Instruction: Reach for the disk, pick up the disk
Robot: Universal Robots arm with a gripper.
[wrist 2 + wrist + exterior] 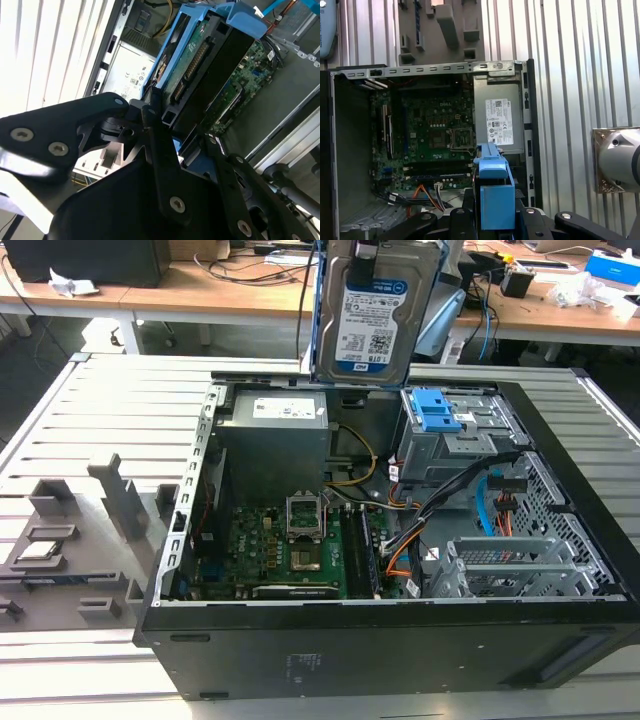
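Between the fingers of the hand sits the disk. The jaws are clamped on it, with a black finger pressed against each side of its blue-framed body. Both wrist views show this grip, and in the first wrist view the disk's blue end stands wedged between the two fingers.

In the exterior view the disk hangs upright from the hand, its label facing the camera. It is raised above the open case. Its lower edge appears to touch nothing, though the angle does not settle that for certain.

Straight below the hand, in the first wrist view, lie the power supply and the motherboard. The slatted table runs on past the case wall. The drive cage, with its small blue latches, sits below the hand and off toward the exterior view's right. Whether the disk came from one of its bays cannot be told.

As for progress, the reach looks finished and the grasp is made. The disk is already up out of the case and carried by the hand alone, so I judge the pick-up to be as good as done. Little of the task seems left, only that the grip keeps holding on the smooth frame edges.
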